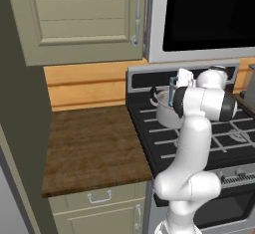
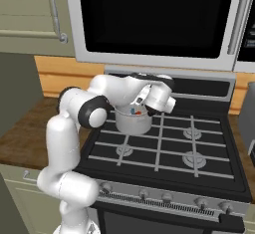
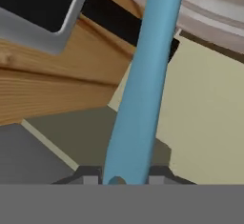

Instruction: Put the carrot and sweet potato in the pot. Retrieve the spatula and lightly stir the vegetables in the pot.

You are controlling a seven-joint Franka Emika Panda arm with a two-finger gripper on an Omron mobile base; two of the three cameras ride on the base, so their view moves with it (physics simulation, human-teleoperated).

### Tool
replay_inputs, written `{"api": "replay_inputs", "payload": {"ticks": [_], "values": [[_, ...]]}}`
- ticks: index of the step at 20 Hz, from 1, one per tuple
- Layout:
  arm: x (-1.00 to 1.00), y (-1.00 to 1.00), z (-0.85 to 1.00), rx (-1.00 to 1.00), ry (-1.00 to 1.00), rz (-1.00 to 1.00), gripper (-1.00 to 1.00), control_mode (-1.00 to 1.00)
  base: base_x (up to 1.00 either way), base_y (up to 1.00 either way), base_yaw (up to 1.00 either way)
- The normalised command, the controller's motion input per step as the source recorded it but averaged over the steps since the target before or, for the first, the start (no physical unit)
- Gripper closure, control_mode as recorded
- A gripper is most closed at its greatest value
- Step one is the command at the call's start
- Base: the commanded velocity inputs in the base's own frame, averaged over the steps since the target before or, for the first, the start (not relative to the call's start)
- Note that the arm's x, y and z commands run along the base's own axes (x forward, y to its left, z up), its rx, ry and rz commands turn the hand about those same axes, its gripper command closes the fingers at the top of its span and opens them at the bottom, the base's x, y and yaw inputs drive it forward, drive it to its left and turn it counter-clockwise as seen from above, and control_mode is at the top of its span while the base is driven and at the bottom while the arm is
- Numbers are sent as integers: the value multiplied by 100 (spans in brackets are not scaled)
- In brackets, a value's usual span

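One slim blue spatula [image 3: 138, 89] clamped in the gripper [image 3: 119, 179], mid-frame above a shiny steel pot [image 1: 167, 113], on black grates.

We see a shiny steel pot [image 2: 133, 121] standing upright on the stove's rear left burner, one black side handle visible in the left base view. Inside it, small orange and tan bits show at the rim; we cannot tell carrot from sweet potato. A slim light-blue spatula [image 3: 143, 80] is held between the tool's fingertips, its handle rising above the pot [image 1: 167, 112].
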Motion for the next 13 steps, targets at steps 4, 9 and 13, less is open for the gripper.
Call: {"api": "replay_inputs", "payload": {"ticks": [4, 9, 13], "values": [[-62, 20, 15, 0, -24, 18, 100, -100, 0, 0, 0], [-36, 5, 9, 0, -4, 4, 100, -100, 0, 0, 0], [-9, 0, 1, -1, 2, -3, 100, -100, 0, 0, 0]]}}
